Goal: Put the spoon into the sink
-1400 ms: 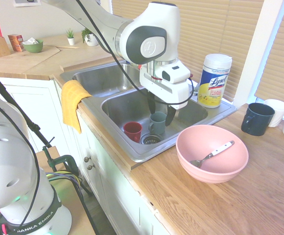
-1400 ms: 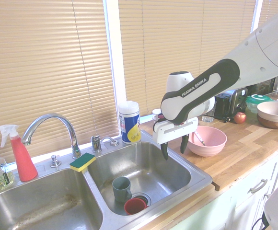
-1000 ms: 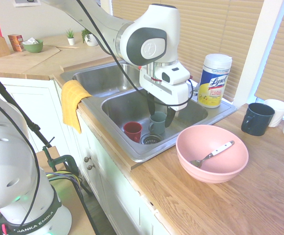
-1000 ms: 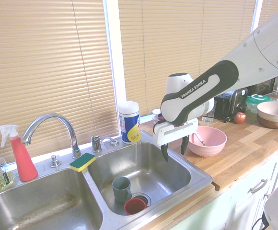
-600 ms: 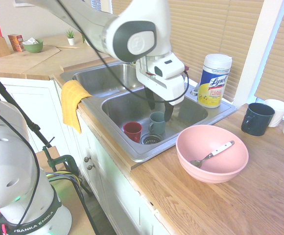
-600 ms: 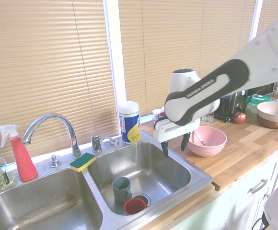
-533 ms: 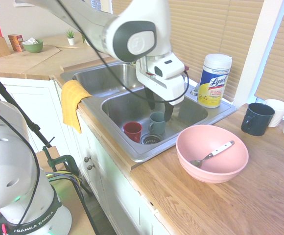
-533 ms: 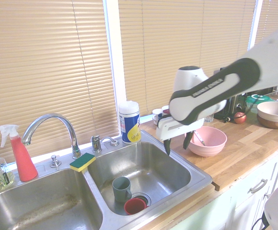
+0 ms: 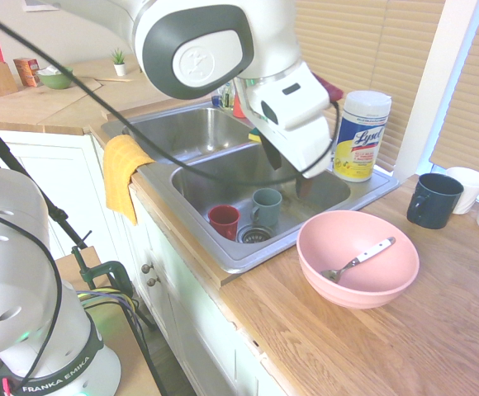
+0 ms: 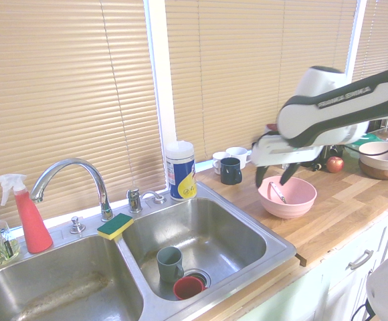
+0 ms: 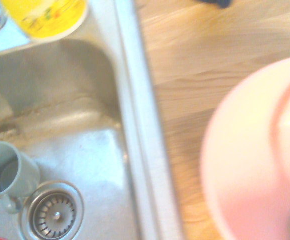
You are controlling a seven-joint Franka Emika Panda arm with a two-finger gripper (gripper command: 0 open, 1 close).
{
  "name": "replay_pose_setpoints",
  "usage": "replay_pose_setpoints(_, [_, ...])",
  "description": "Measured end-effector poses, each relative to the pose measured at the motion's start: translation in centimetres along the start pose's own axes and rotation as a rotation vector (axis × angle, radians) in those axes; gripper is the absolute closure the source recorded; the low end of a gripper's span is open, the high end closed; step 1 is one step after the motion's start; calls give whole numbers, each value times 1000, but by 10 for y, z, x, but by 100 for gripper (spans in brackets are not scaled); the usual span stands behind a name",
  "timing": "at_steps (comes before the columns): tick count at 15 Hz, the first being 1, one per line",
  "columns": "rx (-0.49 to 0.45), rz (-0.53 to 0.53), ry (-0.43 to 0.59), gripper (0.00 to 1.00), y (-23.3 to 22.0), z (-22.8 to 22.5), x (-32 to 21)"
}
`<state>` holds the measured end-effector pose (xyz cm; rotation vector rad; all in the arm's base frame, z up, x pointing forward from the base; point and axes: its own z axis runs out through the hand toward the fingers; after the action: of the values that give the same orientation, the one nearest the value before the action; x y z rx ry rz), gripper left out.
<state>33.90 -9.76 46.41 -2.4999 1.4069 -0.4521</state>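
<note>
I have swung from above the rectangular stainless-steel sink [image 9: 223,177] toward the pink round bowl [image 9: 358,257], fingers [image 10: 259,178] spread and empty, the small white-handled silver spoon [image 9: 359,260] lying inside, ungrasped.

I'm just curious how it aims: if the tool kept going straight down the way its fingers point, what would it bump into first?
Probably the pink bowl, near its sink-side rim. The open tool hangs fingers-down just above that edge; the spoon lies further inside. Depth is unclear, so it might instead meet the wooden counter beside the bowl.
</note>
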Motion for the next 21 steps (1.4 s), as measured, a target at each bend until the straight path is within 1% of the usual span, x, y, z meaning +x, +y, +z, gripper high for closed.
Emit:
replay_pose_setpoints(4, [-7, 25, -37, 0, 26, 16, 30])
replay_pose_setpoints(12, [-49, 42, -66, 0, 2, 68, 96])
replay_pose_setpoints(16, [-84, 52, -66, 0, -2, 100, 113])
replay_pose_setpoints(19, [-105, 67, -85, 0, -4, 120, 121])
replay_pose_setpoints(20, [-108, 71, -87, 100, -5, 126, 125])
replay_pose_setpoints(21, [-112, 74, -88, 100, -6, 130, 128])
